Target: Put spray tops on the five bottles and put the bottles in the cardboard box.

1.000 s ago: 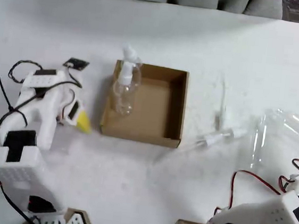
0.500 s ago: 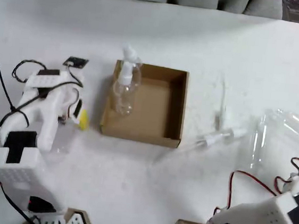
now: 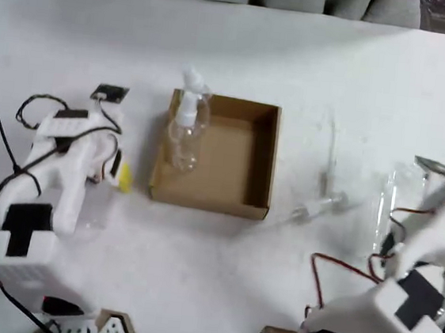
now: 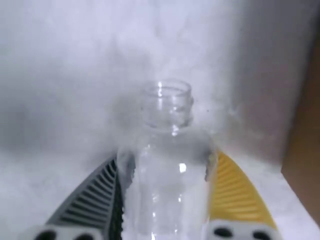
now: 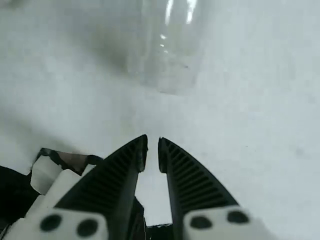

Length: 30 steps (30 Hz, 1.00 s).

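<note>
High view: a white table [image 3: 243, 49] stood with a cardboard box [image 3: 247, 161] at its middle. Two capped bottles [image 3: 186, 135] lay along the box's left wall, one spray head poking over the far rim, so they looked already packed. A loose spray top [image 3: 319, 206] lay on the table between the box and the right arm [image 3: 430, 236]. The left arm [image 3: 54, 173] sat just beside the box's left wall.

Left wrist view: the left gripper [image 4: 166, 162] pinched an open-necked bottle [image 4: 167, 125] by its body, grey finger on one side, yellow on the other. The bottle stood upright with its mouth clear, probably held steady to take a top. The brown box wall showed close by.

Right wrist view: the right gripper [image 5: 152, 145] hung low over bare table, its jaws almost pressed together with nothing between them. A clear bottle [image 5: 167, 55] lay ahead, apart from the fingertips.
</note>
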Motion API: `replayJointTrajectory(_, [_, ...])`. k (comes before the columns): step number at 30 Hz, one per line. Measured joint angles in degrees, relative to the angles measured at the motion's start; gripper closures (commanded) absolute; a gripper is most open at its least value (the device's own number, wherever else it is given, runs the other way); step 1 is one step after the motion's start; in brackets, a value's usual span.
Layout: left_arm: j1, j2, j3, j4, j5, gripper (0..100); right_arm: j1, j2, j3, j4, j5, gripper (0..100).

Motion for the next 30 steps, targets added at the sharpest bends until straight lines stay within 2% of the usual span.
replayJointTrajectory(6, [-0.1, -4.7, 5.4, -5.3, 0.3, 98, -11.9, -7.5, 7.0, -1.7, -6.5, 98.3])
replayJointTrajectory(11, [-0.2, -5.1, 5.5, -5.6, 0.3, 98, -22.9, -8.1, 12.7, -9.5, -16.4, 98.3])
replayJointTrajectory(15, [-0.2, -5.1, 5.5, -5.6, 0.3, 98, -28.7, -6.2, 12.9, -15.9, -25.0, 98.3])
replayJointTrajectory(21, [-0.2, -5.1, 5.5, -5.6, 0.3, 98, -31.6, -4.5, 12.6, -22.2, -32.5, 98.3])
replayJointTrajectory(30, [-0.2, -5.1, 5.5, -6.0, 0.3, 98, -31.6, 2.9, 5.1, -20.4, -34.5, 98.3])
